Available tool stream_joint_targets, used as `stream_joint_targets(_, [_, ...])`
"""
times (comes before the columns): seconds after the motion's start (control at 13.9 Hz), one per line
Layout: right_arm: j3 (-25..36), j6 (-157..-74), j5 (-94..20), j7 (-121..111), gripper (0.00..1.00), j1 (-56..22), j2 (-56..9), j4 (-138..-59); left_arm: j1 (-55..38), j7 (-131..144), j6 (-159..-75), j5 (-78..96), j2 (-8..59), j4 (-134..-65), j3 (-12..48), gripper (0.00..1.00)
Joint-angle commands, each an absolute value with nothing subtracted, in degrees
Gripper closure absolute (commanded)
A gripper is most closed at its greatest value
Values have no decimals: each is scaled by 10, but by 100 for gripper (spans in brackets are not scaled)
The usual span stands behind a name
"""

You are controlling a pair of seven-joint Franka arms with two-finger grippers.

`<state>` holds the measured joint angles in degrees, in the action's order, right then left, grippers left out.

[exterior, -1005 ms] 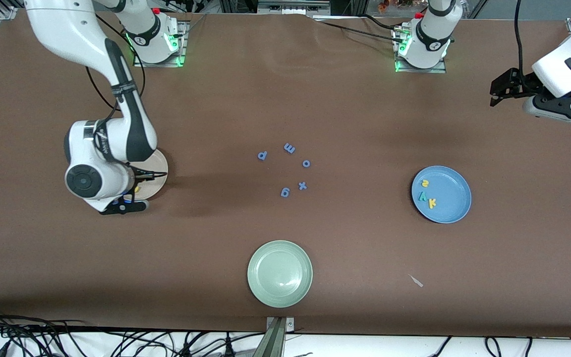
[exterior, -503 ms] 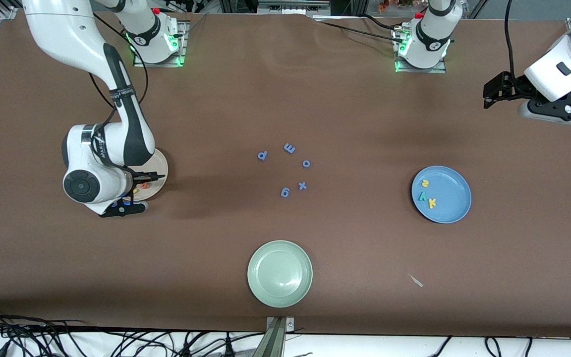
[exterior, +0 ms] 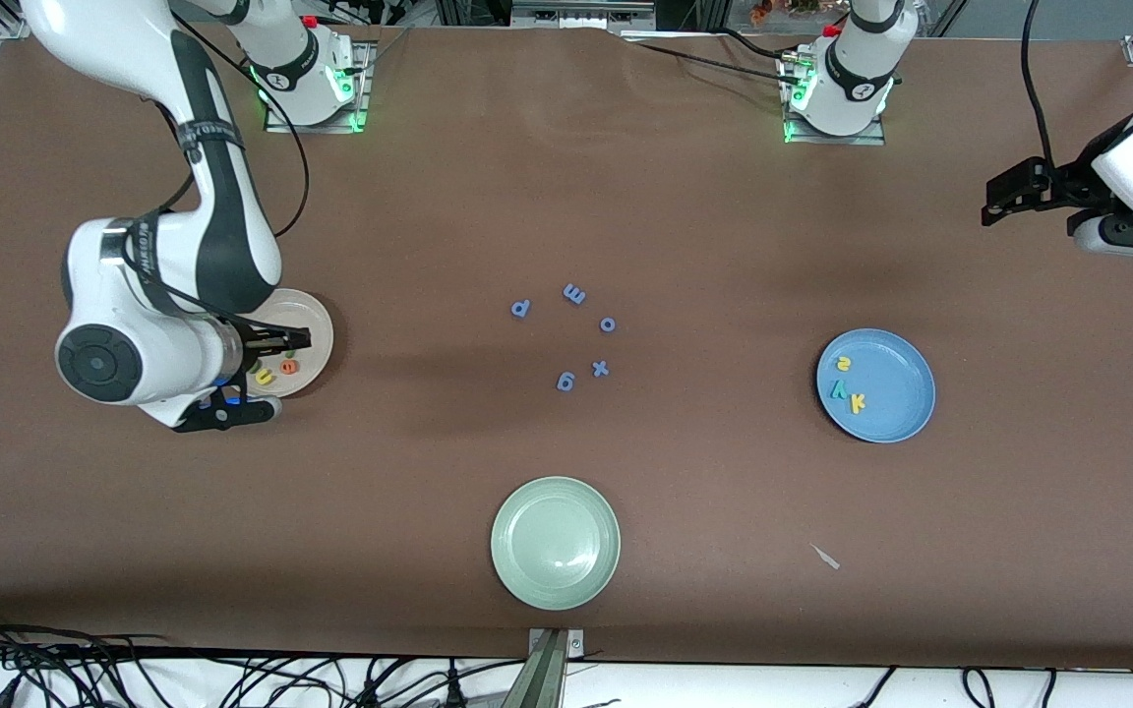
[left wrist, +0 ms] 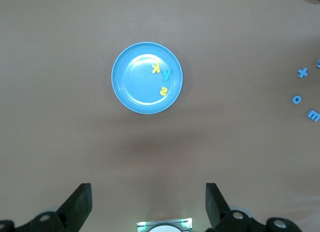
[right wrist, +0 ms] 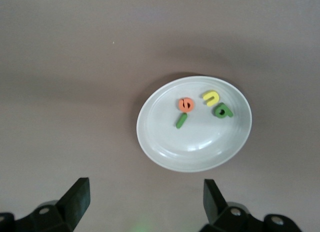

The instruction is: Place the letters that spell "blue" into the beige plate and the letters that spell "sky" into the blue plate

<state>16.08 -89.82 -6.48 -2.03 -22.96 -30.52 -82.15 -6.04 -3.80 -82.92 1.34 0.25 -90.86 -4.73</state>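
Four foam letters lie in the beige plate (right wrist: 165, 154) at the right arm's end of the table: the orange "e" (right wrist: 186, 104), the thin green "l" (right wrist: 181, 120) just beside it, the yellow "u" (right wrist: 211, 97), and the dark green "b" (right wrist: 222, 110) touching the "u". None of them sits between the fingers. The right gripper (right wrist: 145, 204) hangs above the plate with its fingers spread wide and nothing in them, and the four letters lie below in the plate, clear of both fingertips.

Three more letters rest in the blue plate (exterior: 906, 403) toward the left arm's end: the yellow "s" (exterior: 844, 363), the teal "y" (exterior: 838, 389) and the yellow "k" (exterior: 858, 401), bunched near the rim on the side facing the table's middle. The left gripper (left wrist: 148, 207) waits high over bare table, well apart from that plate, its fingers wide and holding nothing.

In the middle of the table lie five all-blue letters (exterior: 566, 334), scattered loosely. A pale green plate (exterior: 555, 543) sits nearer the front camera than they do.
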Motion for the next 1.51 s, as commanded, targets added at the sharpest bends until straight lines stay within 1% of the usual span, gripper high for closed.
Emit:
stream_joint_targets(0.0, [164,-866,-69,-16,0,-227,-292,-805,-65,-36,-817,21,13,-885,-43,0])
stream_joint_targets(0.07, [163,-865,-67,-17,0,-227,-291,-805,-64,-37,-817,22,13,-885,-43,0])
stream_joint_targets(0.14, [167,-869,-66,-16,0,-236,-276,-811,-62,-42,-817,23,13,-885,-43,0])
stream_joint_targets(0.22, [166,-883,-49,-16,0,-247,-249,-836,-62,-42,-817,23,13,-885,-43,0])
stream_joint_targets(0.36, [135,-930,-14,-16,0,-234,-189,-909,-63,-42,-817,23,13,-885,-43,0])
stream_joint_targets(0.43, [121,-954,-4,-18,0,-214,-156,-949,-62,-43,-817,21,13,-885,-43,0])
stream_joint_targets(0.5, [91,-964,-1,-18,0,-187,-123,-977,-63,-45,-817,18,13,-885,-43,0])
stream_joint_targets(0.57, [59,-961,10,-20,0,-158,-101,-987,-63,-46,-817,16,14,-885,-43,0])
stream_joint_targets(0.65, [43,-954,16,-21,0,-142,-85,-993,-62,-46,-817,15,14,-885,-43,0])
stream_joint_targets(0.86, [15,-940,15,-20,0,-95,-30,-1021,-62,-45,-817,16,18,-884,-43,0])
stream_joint_targets(1.01, [2,-940,14,-24,0,-57,-1,-1025,-64,-44,-816,15,25,-872,-42,0])
stream_joint_targets(1.15, [-28,-934,19,-25,0,-21,16,-1019,-65,-44,-815,16,29,-866,-42,0])
stream_joint_targets(1.29, [-30,-929,32,-24,0,-10,17,-993,-64,-45,-815,16,29,-866,-43,0])
stream_joint_targets(1.44, [-30,-896,27,-23,0,5,17,-968,-61,-47,-814,17,29,-866,-43,0])
